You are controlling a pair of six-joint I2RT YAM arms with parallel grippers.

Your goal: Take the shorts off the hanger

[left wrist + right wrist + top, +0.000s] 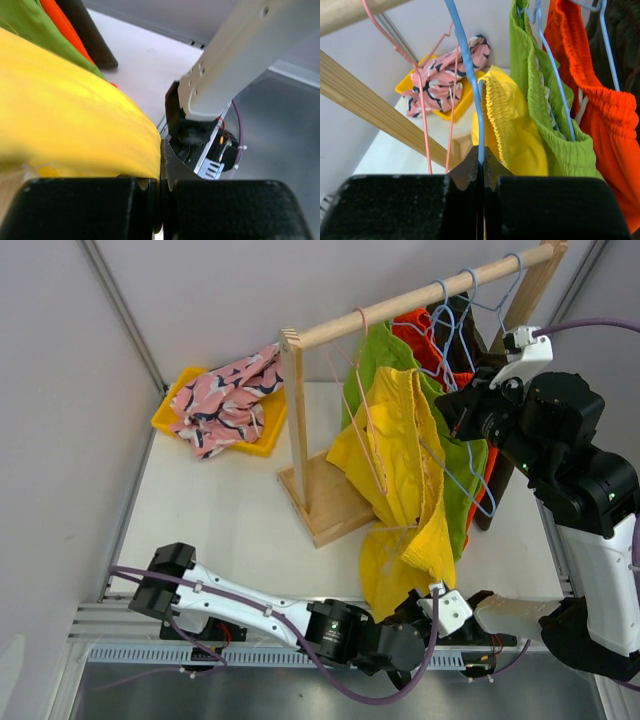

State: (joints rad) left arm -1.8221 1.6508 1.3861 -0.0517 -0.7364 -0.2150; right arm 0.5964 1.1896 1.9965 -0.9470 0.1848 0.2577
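Hem of the yellow shorts (405, 470) is pinched in the closed left hand (161, 170) below the wooden rail (420, 300). Higher, the right hand (481, 167) clamps a blue hanger wire (465, 65) beside their waistband. Beyond the rail, pink shorts (225, 395) fill a yellow bin (168, 412).

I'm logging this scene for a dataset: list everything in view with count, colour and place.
pink patterned shorts: one, pink, in the bin
bin: one, yellow, table's far left corner
yellow shorts: one, yellow, hanging nearest the rack's post
lime green shorts: one, green, behind the yellow pair
orange shorts: one, orange, next along
dark shorts: one, dark, rail's far end
pink hanger: one, pink, on the rail
blue hangers: at least three, blue, on the rail
rack: one, pale wood, mid-table
table: one, white
left gripper: shut on the yellow shorts
right gripper: shut on a blue hanger
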